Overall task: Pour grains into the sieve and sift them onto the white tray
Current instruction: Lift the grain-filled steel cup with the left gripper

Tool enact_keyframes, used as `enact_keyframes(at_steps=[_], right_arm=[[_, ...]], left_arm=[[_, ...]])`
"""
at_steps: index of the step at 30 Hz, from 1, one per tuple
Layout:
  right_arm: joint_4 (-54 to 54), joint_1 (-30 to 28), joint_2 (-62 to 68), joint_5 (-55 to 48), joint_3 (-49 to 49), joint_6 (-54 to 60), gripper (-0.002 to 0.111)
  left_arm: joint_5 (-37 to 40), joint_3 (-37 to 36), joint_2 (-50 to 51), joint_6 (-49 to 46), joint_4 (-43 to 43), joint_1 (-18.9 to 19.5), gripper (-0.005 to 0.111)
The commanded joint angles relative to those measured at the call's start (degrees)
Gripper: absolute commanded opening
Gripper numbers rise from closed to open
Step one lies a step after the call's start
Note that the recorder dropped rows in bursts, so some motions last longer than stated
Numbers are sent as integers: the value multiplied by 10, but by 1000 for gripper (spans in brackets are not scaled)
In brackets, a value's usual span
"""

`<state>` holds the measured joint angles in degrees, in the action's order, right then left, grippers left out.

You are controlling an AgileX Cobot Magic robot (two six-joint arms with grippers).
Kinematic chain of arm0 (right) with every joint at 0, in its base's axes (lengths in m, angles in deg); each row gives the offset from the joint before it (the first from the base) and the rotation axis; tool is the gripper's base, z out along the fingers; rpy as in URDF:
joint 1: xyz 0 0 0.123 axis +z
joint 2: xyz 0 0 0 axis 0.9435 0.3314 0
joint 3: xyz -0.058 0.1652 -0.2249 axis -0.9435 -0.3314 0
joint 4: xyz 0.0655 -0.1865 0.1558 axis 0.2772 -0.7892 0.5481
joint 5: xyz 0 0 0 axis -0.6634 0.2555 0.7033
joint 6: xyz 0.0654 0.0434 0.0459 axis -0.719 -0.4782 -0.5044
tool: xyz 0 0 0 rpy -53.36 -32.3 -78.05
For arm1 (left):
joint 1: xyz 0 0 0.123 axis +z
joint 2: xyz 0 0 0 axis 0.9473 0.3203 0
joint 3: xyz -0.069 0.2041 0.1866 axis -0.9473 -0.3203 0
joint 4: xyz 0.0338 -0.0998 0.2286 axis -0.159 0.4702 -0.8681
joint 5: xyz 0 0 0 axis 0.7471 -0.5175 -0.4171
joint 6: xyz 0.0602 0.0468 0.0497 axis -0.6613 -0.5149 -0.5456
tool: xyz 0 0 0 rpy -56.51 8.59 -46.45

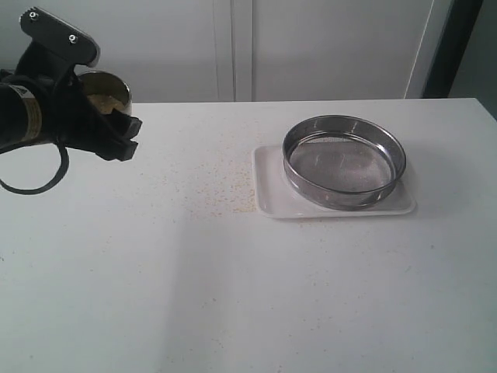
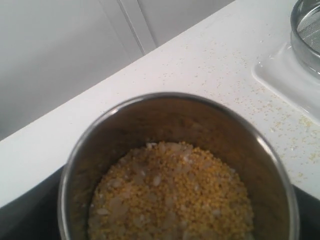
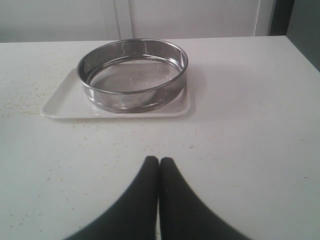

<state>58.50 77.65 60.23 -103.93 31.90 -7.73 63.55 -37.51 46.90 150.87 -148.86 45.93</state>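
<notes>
The left gripper (image 1: 116, 130) sits at the far left of the exterior view, its jaws spread wide around a steel cup (image 1: 105, 84) and clamping it on both sides. The cup stands mouth up. It holds the grains (image 2: 170, 195), a golden-yellow heap with paler flakes mixed in, lying well below the rim (the left wrist view looks straight down into it). The cup hangs well above the table (image 1: 233, 295).

The sieve (image 1: 342, 196) sits on the tray (image 1: 268, 193), well apart from the cup, right of the middle of the table in the exterior view. It stands flat and upright and covers most of the tray, leaving a bare strip on the side toward the cup. Stray grains (image 1: 221, 190) speckle the table between cup and tray, thickest just beside the tray's near corner.

The right gripper (image 3: 159, 164) shows only in its own wrist view. Its two dark fingers are pressed together with nothing between them, above the bare table and pointing toward the sieve, near but not touching the tray.
</notes>
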Motion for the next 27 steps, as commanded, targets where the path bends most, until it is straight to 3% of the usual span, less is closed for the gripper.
enact_keyframes(at_steps=[1,6,8,22,27], right_arm=[[-2,-2,-3,3,-2,-1,0],[-2,-2,-3,3,-2,-1,0],[-2,-2,-3,3,-2,-1,0],[-2,-2,-3,3,-2,-1,0],[-2,-2,-3,3,-2,-1,0]], left_arm=[[7,6,-6,-63,94,1,0],[-41,-1,-6,-511,509,-12,0],[-53,-2,-5,-623,593,-23,0],[-51,60,57,-648,577,-33,0],[-7,105,94,-653,559,-41,0]])
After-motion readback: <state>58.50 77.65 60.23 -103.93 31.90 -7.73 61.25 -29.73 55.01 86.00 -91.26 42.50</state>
